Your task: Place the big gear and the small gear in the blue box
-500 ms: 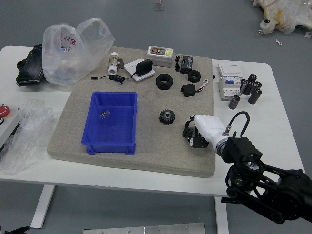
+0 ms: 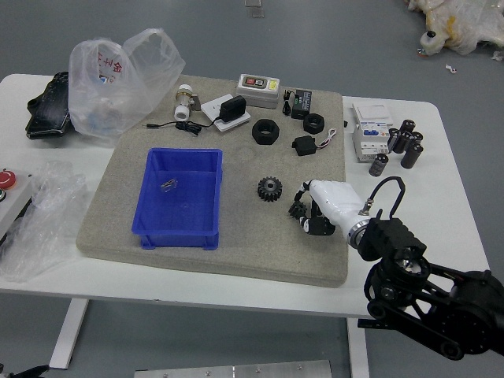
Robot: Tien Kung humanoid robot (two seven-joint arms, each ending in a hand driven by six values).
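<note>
The small gear [image 2: 297, 209] is gripped at the tips of the fingers [image 2: 319, 227] of the right hand [image 2: 339, 206], which is angled forward and leftward over the mat [image 2: 260, 256]. Just beyond them to the left, the big gear [image 2: 269, 189] is set down; farther left, the blue box [image 2: 176, 239] is placed. The right forearm [image 2: 445, 303] is extended from the lower right corner.

The black fingers [image 2: 320, 227] emerge from a smooth white hand cover [image 2: 337, 201]. Just behind them, a pale grey collar [image 2: 358, 234] rings the wrist near a small metal fitting [image 2: 366, 207]. Farther back, a black cable [image 2: 402, 190] loops above the glossy black right arm [image 2: 449, 311], its housings rounded.
</note>
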